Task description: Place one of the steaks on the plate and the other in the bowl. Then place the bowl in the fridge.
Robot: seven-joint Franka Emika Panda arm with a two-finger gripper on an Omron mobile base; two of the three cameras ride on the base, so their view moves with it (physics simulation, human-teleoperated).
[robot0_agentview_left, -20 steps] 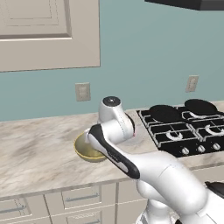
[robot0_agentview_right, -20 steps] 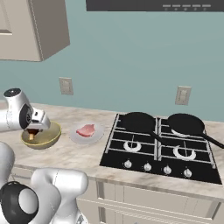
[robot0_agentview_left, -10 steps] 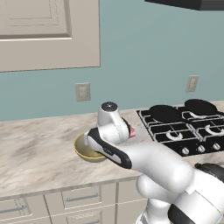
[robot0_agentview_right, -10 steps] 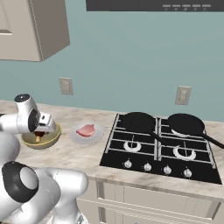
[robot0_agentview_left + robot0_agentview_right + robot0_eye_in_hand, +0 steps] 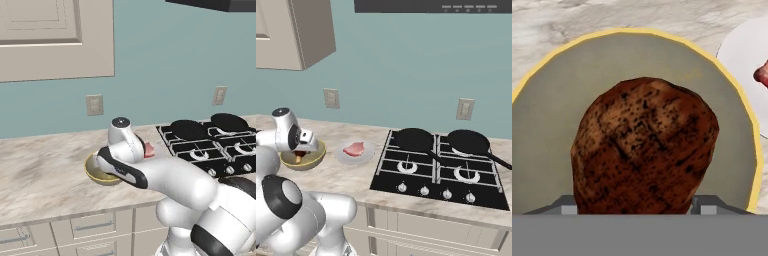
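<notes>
The step in hand looks like putting the seared steak [image 5: 644, 147] into the bowl [image 5: 557, 100]. The raw steak [image 5: 354, 149] already lies on the plate [image 5: 367, 155], which sits on the surface [image 5: 336, 175] just right of the bowl and left of the stove [image 5: 441, 170].

In the hand view the seared steak sits between the two fingertips [image 5: 704, 206], which flank its lower edge, with the olive inside of the bowl all around it and the yellow rim beyond. The jaws stand wide on either side of the meat. Whether they grip it or have let it go I cannot tell, nor whether the steak touches the bowl floor or hangs just above it.

The hand [image 5: 302, 152] points down into the bowl, seen from the right base view as a white wrist over the bowl's far-left rim. From the left base view the forearm reaches across the surface from the lower right and the wrist covers the right side of the bowl [image 5: 95, 170].

If the steak is down, the next move calls for lifting the hand straight up, clear of the rim, then taking the bowl by its wall and carrying it level to the fridge. A tilted lift could tip the steak out.
</notes>
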